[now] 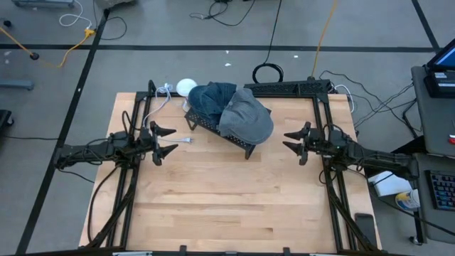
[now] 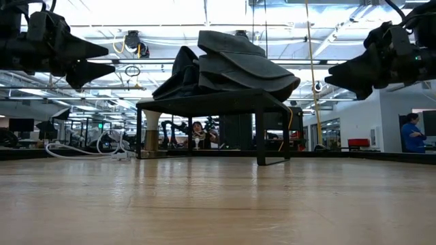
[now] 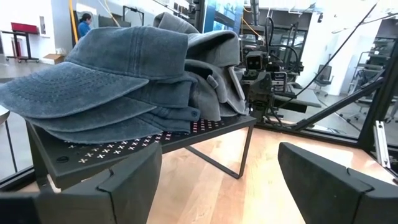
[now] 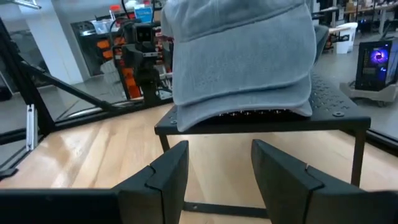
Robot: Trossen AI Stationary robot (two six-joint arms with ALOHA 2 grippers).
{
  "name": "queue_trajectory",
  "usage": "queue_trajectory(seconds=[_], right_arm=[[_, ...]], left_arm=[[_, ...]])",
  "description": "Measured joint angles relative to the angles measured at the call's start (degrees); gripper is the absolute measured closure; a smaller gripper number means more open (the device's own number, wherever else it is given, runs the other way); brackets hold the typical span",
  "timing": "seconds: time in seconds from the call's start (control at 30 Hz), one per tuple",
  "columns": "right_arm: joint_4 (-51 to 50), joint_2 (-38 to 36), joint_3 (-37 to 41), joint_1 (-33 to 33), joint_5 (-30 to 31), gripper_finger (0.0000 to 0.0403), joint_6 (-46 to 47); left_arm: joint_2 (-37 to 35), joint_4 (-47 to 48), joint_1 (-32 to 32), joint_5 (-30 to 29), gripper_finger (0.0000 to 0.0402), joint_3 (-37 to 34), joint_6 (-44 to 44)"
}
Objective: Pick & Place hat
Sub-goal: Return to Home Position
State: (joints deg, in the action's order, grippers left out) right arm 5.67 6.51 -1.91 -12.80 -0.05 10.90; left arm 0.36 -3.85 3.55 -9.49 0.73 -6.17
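Observation:
A pile of blue and grey denim caps lies on a black perforated metal stand at the far middle of the table; the caps rest brim-down on its top plate. My left gripper hovers open to the left of the stand, above the table. My right gripper hovers open to its right. Both point at the stand and touch nothing. In the low view the caps sit atop the stand.
A white round object and a white cable lie at the far left of the table behind the stand. Black frame rails run along the table's sides and far edge. Bare wood fills the near half.

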Motion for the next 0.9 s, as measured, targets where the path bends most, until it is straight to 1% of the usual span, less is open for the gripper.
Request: queue_trajectory(seconds=[0.53, 0.9], right_arm=[[-0.04, 0.06, -0.02, 0.0, 0.0, 0.0236, 0.0], [0.07, 0.06, 0.0, 0.0, 0.0, 0.0236, 0.0]], left_arm=[[0.0, -0.58, 0.0, 0.0, 0.0101, 0.09, -0.04], [0.0, -0.6, 0.0, 0.0, 0.008, 0.11, -0.07]])
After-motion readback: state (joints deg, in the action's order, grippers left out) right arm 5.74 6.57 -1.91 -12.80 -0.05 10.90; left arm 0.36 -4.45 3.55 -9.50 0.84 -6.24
